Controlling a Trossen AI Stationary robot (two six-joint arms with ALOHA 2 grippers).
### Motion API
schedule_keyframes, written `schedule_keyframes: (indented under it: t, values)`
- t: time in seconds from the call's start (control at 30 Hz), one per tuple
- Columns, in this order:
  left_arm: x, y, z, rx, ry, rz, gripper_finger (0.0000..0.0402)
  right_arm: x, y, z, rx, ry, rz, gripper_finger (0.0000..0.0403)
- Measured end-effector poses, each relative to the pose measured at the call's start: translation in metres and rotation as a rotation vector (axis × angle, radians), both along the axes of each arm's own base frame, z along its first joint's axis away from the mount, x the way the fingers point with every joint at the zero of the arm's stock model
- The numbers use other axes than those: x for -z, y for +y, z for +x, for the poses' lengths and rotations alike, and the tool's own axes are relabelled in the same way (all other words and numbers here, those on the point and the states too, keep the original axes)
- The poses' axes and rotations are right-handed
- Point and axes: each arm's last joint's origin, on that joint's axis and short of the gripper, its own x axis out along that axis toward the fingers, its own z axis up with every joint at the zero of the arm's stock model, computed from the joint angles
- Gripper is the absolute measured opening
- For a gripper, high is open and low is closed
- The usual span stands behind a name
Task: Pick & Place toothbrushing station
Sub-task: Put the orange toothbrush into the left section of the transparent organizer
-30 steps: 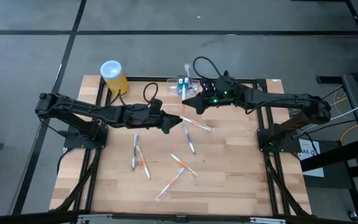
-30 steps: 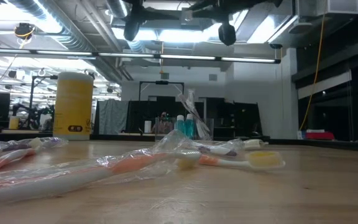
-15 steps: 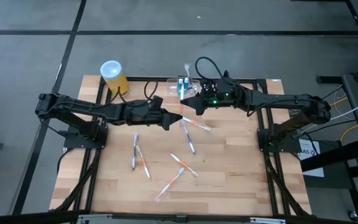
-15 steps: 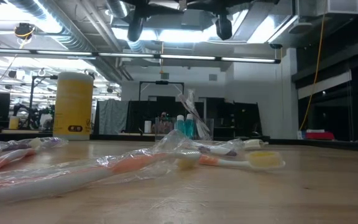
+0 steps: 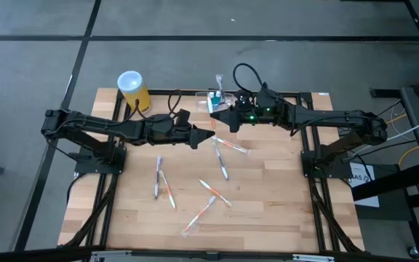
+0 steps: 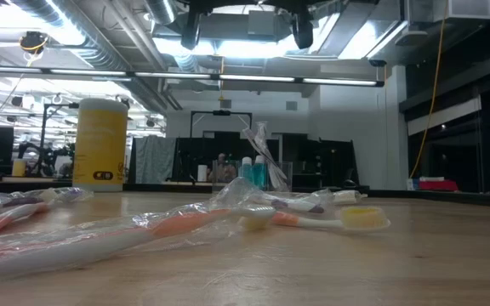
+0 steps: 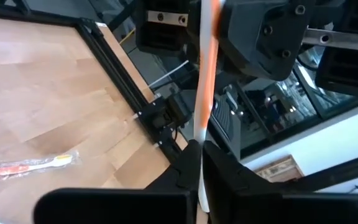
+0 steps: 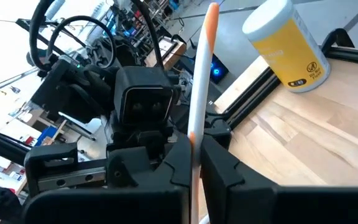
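Orange-and-white, a toothbrush [image 7: 202,93] stands clamped between both grippers at once: the left gripper [image 5: 204,139] has its jaws pinched on one end, the right gripper [image 5: 219,121] near the middle, the two meeting above the table's [image 5: 282,211] back middle. The brush's long axis runs from one gripper to the other, so neither arm can carry it off until one lets go.

The station [image 5: 211,97], a clear holder, sits at the table's far edge, just beyond the right gripper and clearly nearer to it than to the left. It already seems to hold some blue-green items, though they are too small to tell.

A yellow canister [image 5: 132,89] stands at the far left corner, well apart. Wrapped brushes [image 5: 224,172] lie scattered below; none blocks the short way to the station.
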Motion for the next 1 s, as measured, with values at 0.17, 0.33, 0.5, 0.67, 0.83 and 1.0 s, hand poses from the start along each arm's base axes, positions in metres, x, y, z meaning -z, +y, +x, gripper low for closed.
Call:
schedule_keyframes:
  t: [0.17,0.33,0.5,0.67,0.83,1.0]
  values:
    - [0.0,0.0,0.0,-0.008,-0.002,0.013,0.0055,0.0,0.0,0.0,0.002,-0.003,-0.004,0.0014]
    - [0.0,-0.001,0.0,0.059,0.025,0.114,0.0113,0.0,0.001,0.0,-0.006,-0.001,-0.002,0.0014]
    - [-0.002,-0.006,-0.004,0.227,0.032,0.232,0.0143,0.0,0.007,0.001,-0.039,-0.002,0.022,0.0014]
    - [-0.009,-0.014,-0.011,0.378,0.008,0.321,0.0141,-0.01,0.011,-0.006,-0.044,-0.042,0.031,0.0014]
    - [-0.01,-0.023,-0.03,0.377,0.117,0.408,0.0125,-0.028,0.01,-0.025,0.001,-0.09,0.012,0.0014]
    - [-0.04,-0.036,-0.049,0.32,0.215,0.715,0.0106,-0.03,0.006,-0.029,-0.051,-0.093,0.094,0.0014]
